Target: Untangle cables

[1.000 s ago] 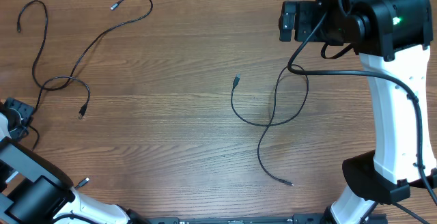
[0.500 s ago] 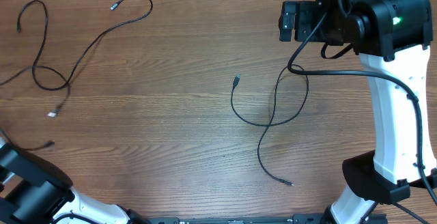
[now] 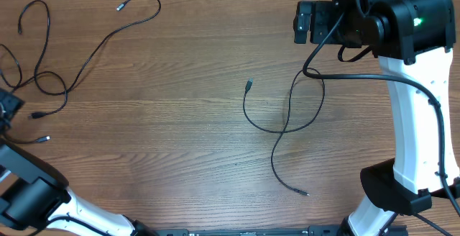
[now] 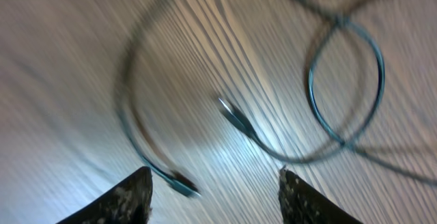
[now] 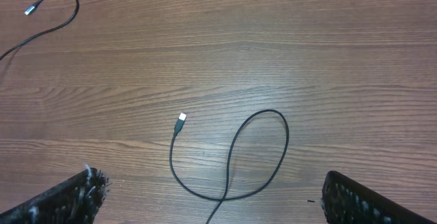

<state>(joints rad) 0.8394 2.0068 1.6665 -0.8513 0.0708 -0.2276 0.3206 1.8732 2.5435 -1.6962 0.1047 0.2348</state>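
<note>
Your right hand point(image 5: 212, 200) hangs open, its fingers point(image 5: 68, 200) spread wide with nothing between them, and the looped cable point(image 3: 287, 117) shows below it. That cable lies on the wooden surface point(image 3: 180, 157) just left of the right arm point(image 3: 413, 121), crossing itself once, with both ends free. Far to the left of the right arm, the other cables point(image 3: 86, 52) sprawl in loose curves. Your left hand point(image 4: 218, 203) is open too and empty, above two plug ends point(image 4: 235, 118). That view is blurred.
</note>
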